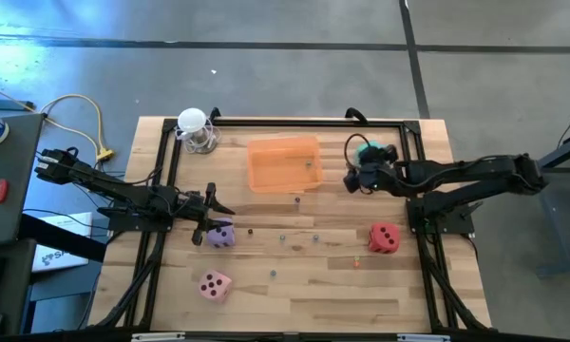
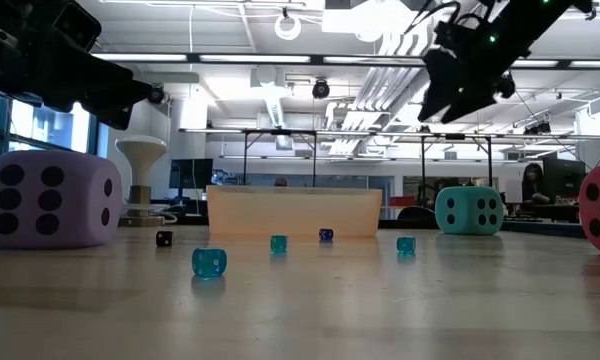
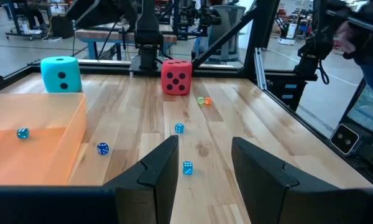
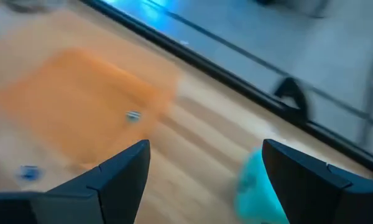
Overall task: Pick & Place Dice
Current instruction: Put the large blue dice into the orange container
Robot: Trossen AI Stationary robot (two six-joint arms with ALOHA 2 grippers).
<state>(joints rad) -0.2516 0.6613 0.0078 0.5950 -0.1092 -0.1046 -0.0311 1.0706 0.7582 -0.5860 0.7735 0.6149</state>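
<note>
One soft teal-green cube die [image 1: 364,150] sits at the orange plastic tray's [image 1: 266,177] three o'clock, under the wide-spread, empty right gripper [image 1: 352,178], which should centre over it before descending.

Left arm: extended from the table's left edge toward the centre, held well above the boards. Left gripper [image 1: 212,202]: fingers [image 3: 152,168] parted with a clear gap between them, nothing held, raised off the surface.

Right arm: reached in from the right edge, bent inward toward the far half of the table. Right gripper [image 1: 353,174]: fingers [image 4: 121,169] spread wide, nothing between them, hung well above the tabletop [image 2: 458,75].
</note>
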